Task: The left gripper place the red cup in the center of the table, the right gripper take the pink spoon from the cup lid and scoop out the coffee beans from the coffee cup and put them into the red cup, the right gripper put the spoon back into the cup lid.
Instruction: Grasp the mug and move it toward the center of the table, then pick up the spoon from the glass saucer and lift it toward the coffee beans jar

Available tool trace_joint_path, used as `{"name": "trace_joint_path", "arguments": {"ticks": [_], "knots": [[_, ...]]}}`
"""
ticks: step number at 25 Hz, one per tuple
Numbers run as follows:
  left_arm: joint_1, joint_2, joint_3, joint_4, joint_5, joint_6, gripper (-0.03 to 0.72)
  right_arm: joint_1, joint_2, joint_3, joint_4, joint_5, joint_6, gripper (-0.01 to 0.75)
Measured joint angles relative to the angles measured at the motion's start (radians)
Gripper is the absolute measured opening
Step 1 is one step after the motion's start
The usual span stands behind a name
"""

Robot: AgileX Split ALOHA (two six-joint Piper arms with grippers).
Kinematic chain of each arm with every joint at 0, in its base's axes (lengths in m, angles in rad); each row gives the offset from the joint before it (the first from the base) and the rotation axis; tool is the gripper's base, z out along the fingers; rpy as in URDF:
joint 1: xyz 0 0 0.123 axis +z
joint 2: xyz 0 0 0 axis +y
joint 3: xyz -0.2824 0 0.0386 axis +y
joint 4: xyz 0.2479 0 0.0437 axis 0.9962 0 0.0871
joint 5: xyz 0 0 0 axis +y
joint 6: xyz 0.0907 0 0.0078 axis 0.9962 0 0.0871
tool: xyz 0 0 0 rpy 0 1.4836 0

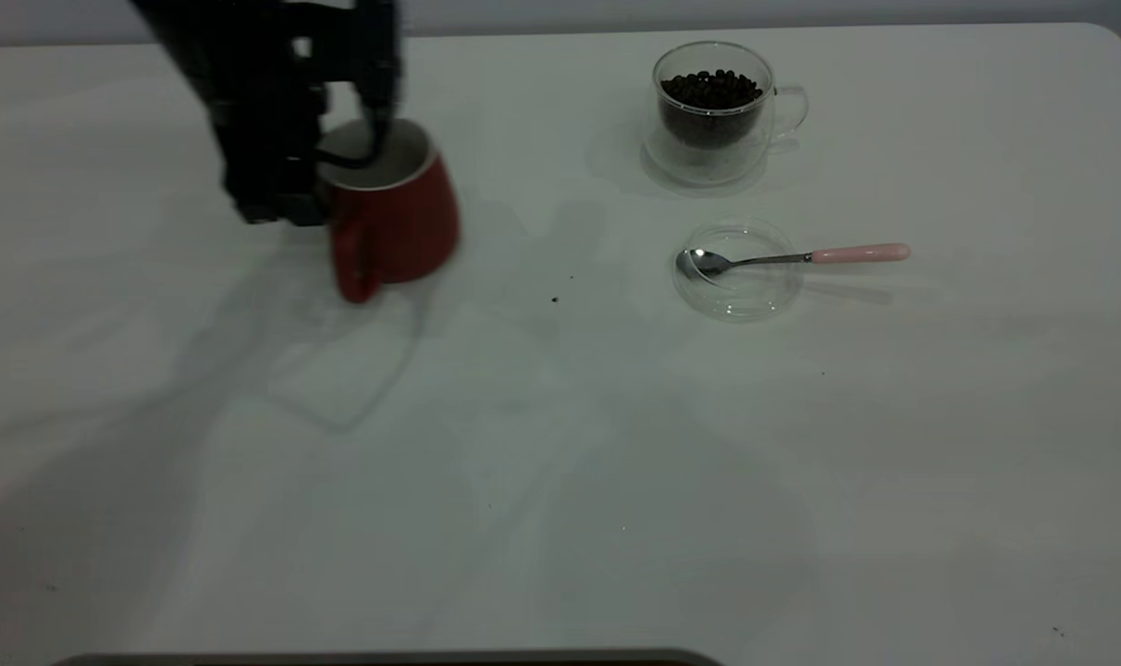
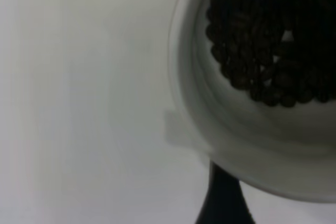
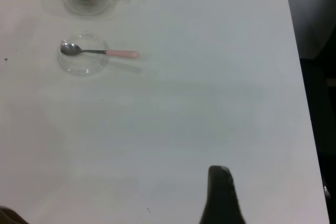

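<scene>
While left gripper (image 1: 343,171) jaws are open at glossy bulbous red cup (image 1: 399,217) rim, right gripper jaws unclear.

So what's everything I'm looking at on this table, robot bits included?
red cup: one, dark red with white inside, left part of the table, with the open left gripper at its rim.
coffee cup: one, clear glass, far right of centre.
coffee beans: two heaps, dark brown, one inside the coffee cup and one inside the red cup.
cup lid: one, clear, in front of the coffee cup.
pink spoon: one, bowl in the lid, handle pointing right.
table: one, white.
left gripper: black, on the red cup's rim.
right gripper: black, above the table's right side.
</scene>
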Motion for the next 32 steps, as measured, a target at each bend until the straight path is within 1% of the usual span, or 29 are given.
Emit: {"name": "trace_joint_path", "arguments": {"ticks": [6,9,12,14,16,18,21,23,26,29,32], "knots": [[-0.088,0.014,-0.013,0.000,-0.051,-0.085,0.588,0.000,0.000,0.000,0.000,0.000,0.000,0.573],[-0.120,0.016,-0.013,-0.001,-0.064,-0.112,0.588,0.000,0.000,0.000,0.000,0.000,0.000,0.573],[-0.130,0.016,-0.013,-0.003,-0.064,-0.169,0.588,0.000,0.000,0.000,0.000,0.000,0.000,0.573],[-0.127,0.012,-0.013,-0.003,-0.051,-0.262,0.588,0.000,0.000,0.000,0.000,0.000,0.000,0.573],[-0.117,-0.005,-0.013,-0.002,-0.006,-0.359,0.588,0.000,0.000,0.000,0.000,0.000,0.000,0.573],[-0.099,-0.043,-0.014,-0.001,0.050,-0.453,0.588,0.000,0.000,0.000,0.000,0.000,0.000,0.573],[-0.053,-0.110,-0.035,-0.001,0.169,-0.565,0.588,0.000,0.000,0.000,0.000,0.000,0.000,0.573],[-0.010,-0.157,-0.054,-0.001,0.264,-0.633,0.588,0.000,0.000,0.000,0.000,0.000,0.000,0.573],[0.057,-0.240,-0.077,-0.001,0.378,-0.743,0.588,0.000,0.000,0.000,0.000,0.000,0.000,0.573],[0.124,-0.350,-0.086,0.015,0.446,-0.824,0.588,0.000,0.000,0.000,0.000,0.000,0.000,0.573],[0.180,-0.470,-0.086,0.064,0.504,-0.889,0.588,0.000,0.000,0.000,0.000,0.000,0.000,0.573]]}}
